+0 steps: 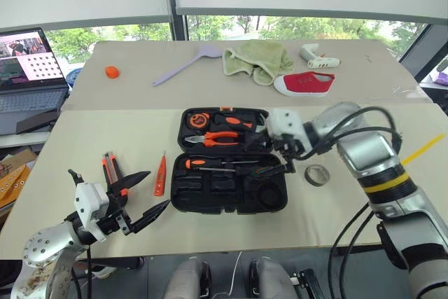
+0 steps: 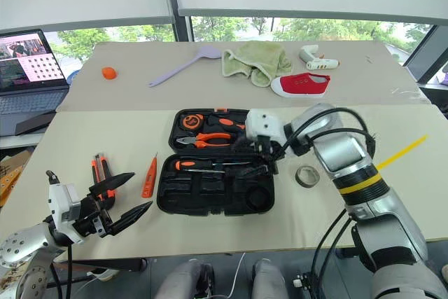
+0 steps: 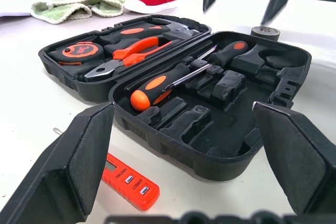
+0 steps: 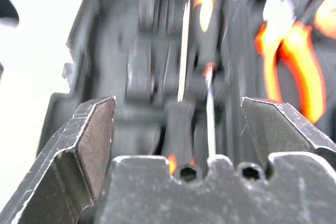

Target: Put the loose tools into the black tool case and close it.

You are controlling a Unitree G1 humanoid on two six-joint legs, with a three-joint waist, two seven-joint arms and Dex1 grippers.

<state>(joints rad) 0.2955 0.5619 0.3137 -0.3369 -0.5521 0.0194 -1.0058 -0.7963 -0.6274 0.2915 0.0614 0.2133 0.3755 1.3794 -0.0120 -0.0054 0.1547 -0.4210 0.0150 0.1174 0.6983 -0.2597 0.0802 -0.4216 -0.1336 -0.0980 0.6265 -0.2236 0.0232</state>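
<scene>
1. Nearest the camera, the left tool (image 1: 143,197) hovers over the bench's (image 1: 84,138) front edge, left of the black tool case (image 1: 231,161), with its two black fingers spread wide and nothing between them.
2. Left of the case, a chunky orange-black utility knife (image 1: 110,169) lies on the bench just beyond the left tool.
3. Between that knife and the case lies a slim orange tester pen (image 1: 160,175), close to the case's left wall.
4. At the bench's middle, the black tool case lies open and flat, both halves showing their moulded slots.
5. Its far half holds an orange tape measure (image 1: 198,120) at the left and orange-handled pliers (image 1: 220,137) beside it.
6. Its near half holds two orange-and-black-handled screwdrivers (image 3: 173,80) lying side by side along the hinge; the slots in front of them stand unfilled.
7. Above the case's right end, the right tool (image 1: 288,155) hangs over the screwdrivers, its fingers apart and gripping nothing.
8. Right of the case, a small grey tape roll (image 1: 316,174) sits on the bench, just beside the case's right wall.
9. Beyond the case, on the far bench, lie an orange ball (image 1: 112,71), a lilac spoon (image 1: 187,63), a green cloth (image 1: 257,59) and a red shoe (image 1: 305,82), left to right.
10. Far left of the case, a laptop (image 1: 28,71) stands open.
</scene>
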